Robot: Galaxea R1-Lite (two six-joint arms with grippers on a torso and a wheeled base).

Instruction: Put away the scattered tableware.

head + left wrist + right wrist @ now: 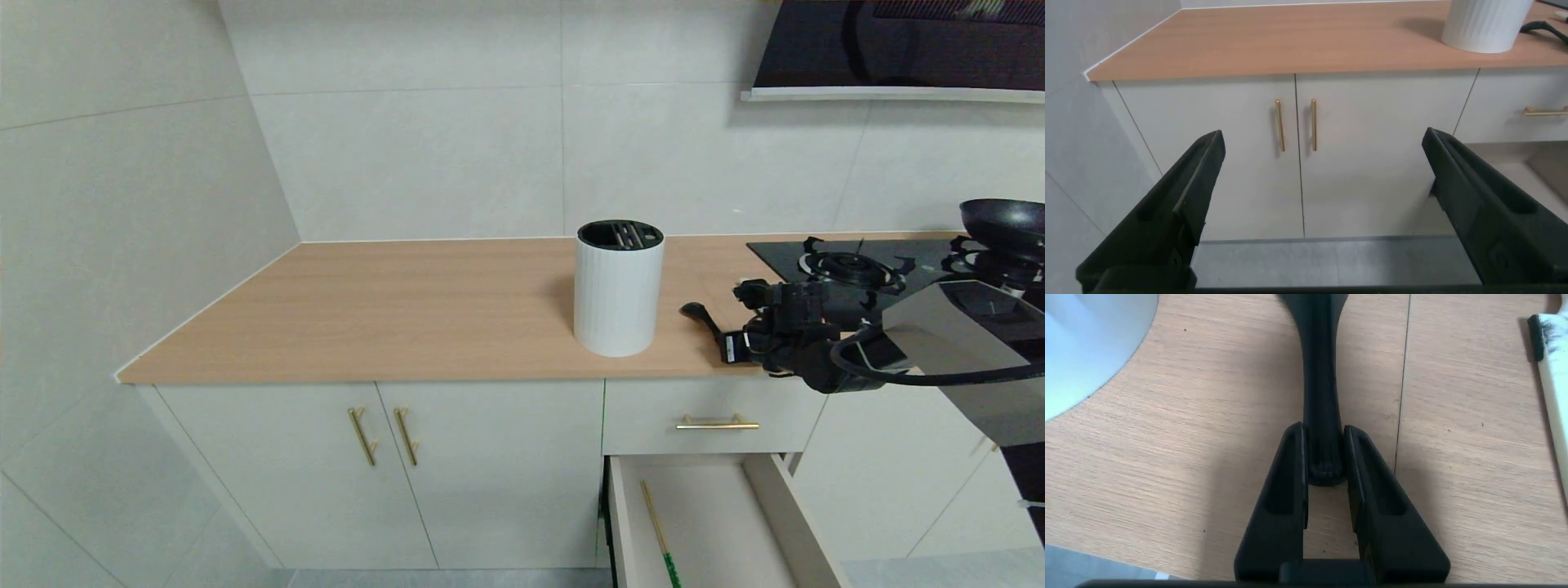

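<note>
— How far along are we?
— Chopsticks [658,531] are in the drawer [767,498]. Our right gripper [1325,453] has its jaws clamped on the black utensil [1321,384], which is on the table [408,310] and not yet stowed. The left gripper [1323,143] has its jaws wide and empty.

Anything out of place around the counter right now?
A black utensil lies flat on the counter beside the white holder, its handle pinched in the right gripper. Below, a drawer stands open with chopsticks inside.
</note>
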